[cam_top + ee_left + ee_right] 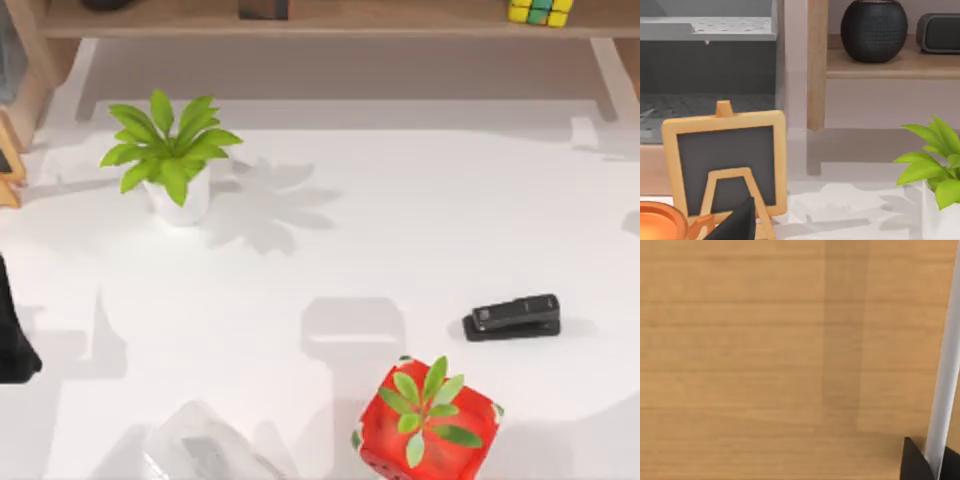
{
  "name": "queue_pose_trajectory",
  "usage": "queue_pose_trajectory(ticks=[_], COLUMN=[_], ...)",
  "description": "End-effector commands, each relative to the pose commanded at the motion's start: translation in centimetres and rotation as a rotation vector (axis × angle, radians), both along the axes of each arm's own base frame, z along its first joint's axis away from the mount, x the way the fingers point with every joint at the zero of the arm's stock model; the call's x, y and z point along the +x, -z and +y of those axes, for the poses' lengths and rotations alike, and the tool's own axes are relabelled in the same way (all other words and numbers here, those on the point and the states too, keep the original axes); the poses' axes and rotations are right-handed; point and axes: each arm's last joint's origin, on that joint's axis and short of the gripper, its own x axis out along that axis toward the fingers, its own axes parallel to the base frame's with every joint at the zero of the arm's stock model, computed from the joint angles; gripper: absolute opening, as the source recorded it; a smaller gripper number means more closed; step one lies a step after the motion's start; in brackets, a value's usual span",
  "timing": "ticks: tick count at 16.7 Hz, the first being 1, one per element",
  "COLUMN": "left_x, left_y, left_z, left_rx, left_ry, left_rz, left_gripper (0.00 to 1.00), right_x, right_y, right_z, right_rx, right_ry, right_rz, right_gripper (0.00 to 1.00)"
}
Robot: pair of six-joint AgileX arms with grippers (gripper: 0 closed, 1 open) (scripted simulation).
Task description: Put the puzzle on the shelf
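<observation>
Puzzle (540, 11): up on the shelf (400, 20), toward the plank's right end, close to the front edge and well apart from the dark items farther left on the same board. Judging by that, placement done or nearly so; the right arm is already clear.

Right gripper (917, 462): out of the top view and away from the shelf, with wooden floor and a grey pole in the right wrist view. Open or clenched: cannot tell, and no telling either whether anything is in its grasp.

Left arm (14, 340): parked at the table's left edge, left gripper (737, 222) low beside a small chalkboard easel (725, 160) (open or closed, cannot tell).

Risks from here, as a guess:
- Bringing the right arm back in on a careless line, brushing the puzzle and nudging it over the front edge. Small and light by the look of it, with flat faces, so likely to slide before it tips.
- Scraping or bumping the plank itself if the arm goes back to the shelf; a knock there could jolt the puzzle.
- Dropping the arm too early after clearing the shelf and clipping the black stapler (512, 316) or the red box with green leaves (428, 420) on the right half of the white tabletop (330, 250).

Potted plant (170, 160): far over on the left, out of the likely path (no concern there).

Safest bet: stay back and away from the board.
</observation>
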Motion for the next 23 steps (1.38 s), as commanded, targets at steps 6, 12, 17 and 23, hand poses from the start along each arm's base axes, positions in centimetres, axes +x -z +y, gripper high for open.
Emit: queue_pose_trajectory(ticks=[6,12,17,23], left_x=[0.0,0.0,0.0,0.0], left_y=[0.0,0.0,0.0,0.0], left_z=[0.0,0.0,0.0,0.0], left_rx=[0.000,0.000,0.000,0.000], left_ry=[0.000,0.000,0.000,0.000], left_rz=[0.000,0.000,0.000,0.000], left_gripper=[1.00,1.00,1.00,1.00], right_x=[4.9,5.3,5.3,5.3], right_y=[-0.8,-0.5,-0.5,-0.5], right_z=[-0.3,-0.2,-0.2,-0.2], right_rx=[-0.011,-0.006,-0.006,-0.006], right_ry=[-0.004,-0.001,-0.001,-0.001], right_rz=[-0.027,-0.018,-0.018,-0.018], right_gripper=[0.00,0.08,0.45,0.90])
